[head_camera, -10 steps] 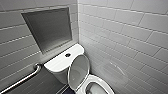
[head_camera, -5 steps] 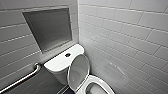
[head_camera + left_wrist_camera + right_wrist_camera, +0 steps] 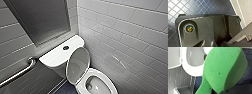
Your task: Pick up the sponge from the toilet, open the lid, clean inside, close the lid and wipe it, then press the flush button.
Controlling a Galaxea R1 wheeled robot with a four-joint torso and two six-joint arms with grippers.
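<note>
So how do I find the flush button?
Find the white toilet in the corner of the tiled walls. Behind its raised lid is the flat tank top. The flush button is the only dark round spot on that white top.

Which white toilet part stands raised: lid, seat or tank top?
The lid: it is tipped up, while the seat rests on the bowl and the tank top lies flat.
</note>
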